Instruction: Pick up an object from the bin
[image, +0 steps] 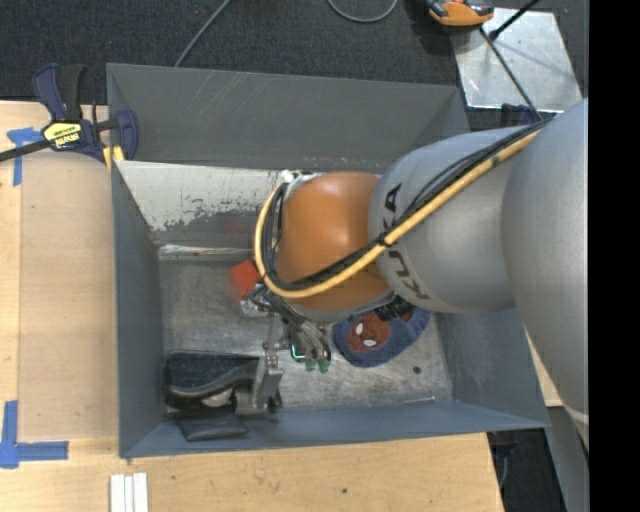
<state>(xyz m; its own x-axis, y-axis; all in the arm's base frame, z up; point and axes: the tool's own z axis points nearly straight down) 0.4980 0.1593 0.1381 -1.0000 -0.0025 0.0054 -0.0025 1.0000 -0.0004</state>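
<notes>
Your jaws sit low in the lower left of the bin (135, 330), touching the right end of a black elongated thing (200, 375) (wide or narrow, you cannot tell). The front wall is near, and bare floor lies above.

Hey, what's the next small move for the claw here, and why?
Probably ease the claw straight down a little. It sits at the right end of the black shoe-like thing in the lower left corner of the bin, closer to that than to the blue and red toy or the small red piece farther back. Whether it grips anything, I cannot tell.
</notes>
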